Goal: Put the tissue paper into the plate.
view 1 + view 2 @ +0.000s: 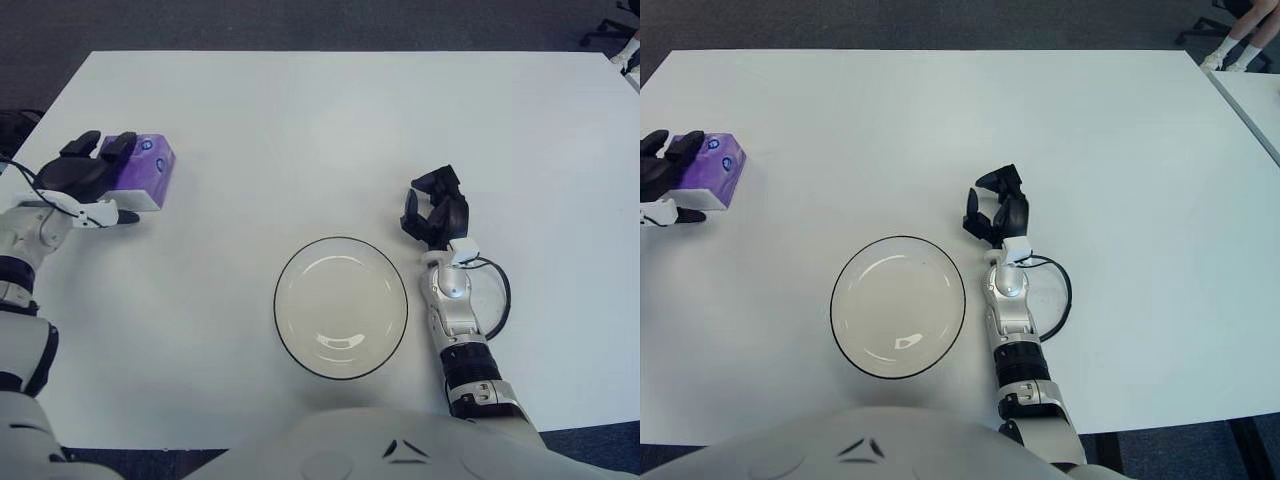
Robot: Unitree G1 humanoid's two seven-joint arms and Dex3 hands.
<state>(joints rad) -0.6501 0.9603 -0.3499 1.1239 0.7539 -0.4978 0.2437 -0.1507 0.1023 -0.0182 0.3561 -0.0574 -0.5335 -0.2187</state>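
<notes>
A purple tissue pack (152, 166) sits at the table's left edge. My left hand (104, 180) is wrapped on its left side, dark fingers (86, 145) over the top and the thumb along its front face. The white plate with a dark rim (278, 292) lies near the front centre, nothing in it, well to the right of the pack. My right hand (432, 212) shows just right of the plate, fingers curled, holding nothing.
The white table (330, 120) stretches wide behind the plate. A black cable (500, 290) loops beside my right wrist. Dark floor borders the table's far edge, and a second table's corner (1255, 95) shows at the far right.
</notes>
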